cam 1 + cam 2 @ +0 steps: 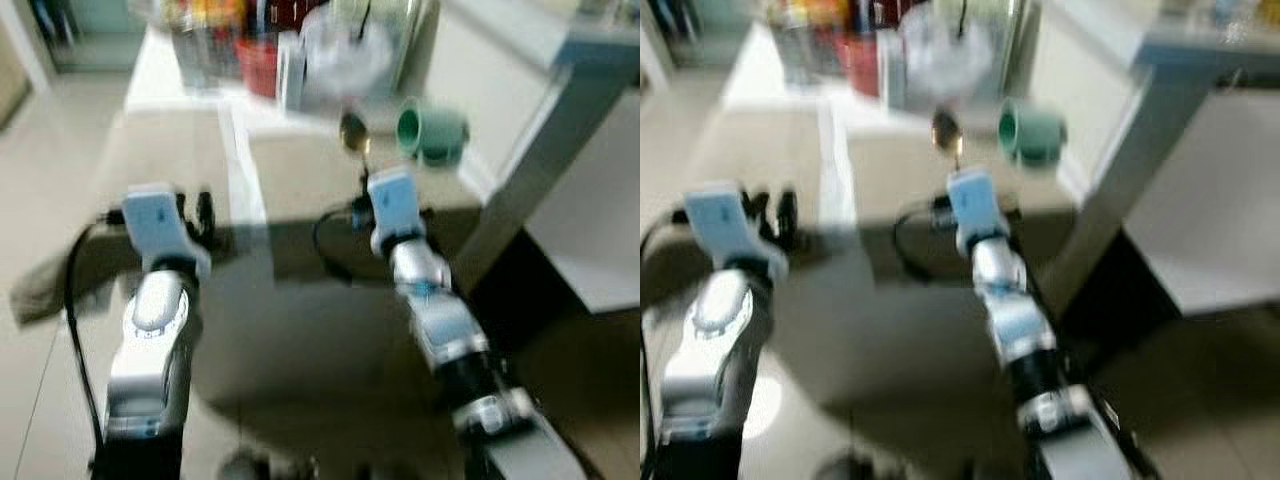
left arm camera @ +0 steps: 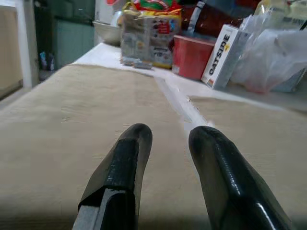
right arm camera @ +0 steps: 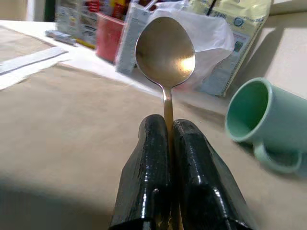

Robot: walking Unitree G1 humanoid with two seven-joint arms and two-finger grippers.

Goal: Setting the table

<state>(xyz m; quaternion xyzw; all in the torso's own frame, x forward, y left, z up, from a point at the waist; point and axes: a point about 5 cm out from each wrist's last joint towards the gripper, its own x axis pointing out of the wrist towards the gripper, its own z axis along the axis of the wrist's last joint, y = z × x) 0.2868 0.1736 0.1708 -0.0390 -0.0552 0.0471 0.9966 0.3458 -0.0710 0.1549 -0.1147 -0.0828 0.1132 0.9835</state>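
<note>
My right gripper [image 3: 168, 127] is shut on the handle of a metal spoon [image 3: 165, 50], whose bowl sticks out beyond the fingertips above the beige table [image 1: 300, 175]. From the head camera the spoon [image 1: 353, 133] hangs over the table's right half, just left of a pale green mug [image 1: 430, 130] lying on its side. The mug [image 3: 261, 120] has its mouth turned toward the spoon. My left gripper [image 2: 168, 136] is open with nothing between its fingers, low over the left half of the table [image 2: 72, 124].
Groceries crowd the table's far end: a red container [image 2: 192, 57], a white carton [image 2: 223, 55], clear plastic bags [image 2: 273, 57] and packets [image 2: 146, 36]. A pale strip [image 2: 182, 105] runs down the table's middle. A grey countertop [image 1: 590, 250] stands at the right, tiled floor at the left.
</note>
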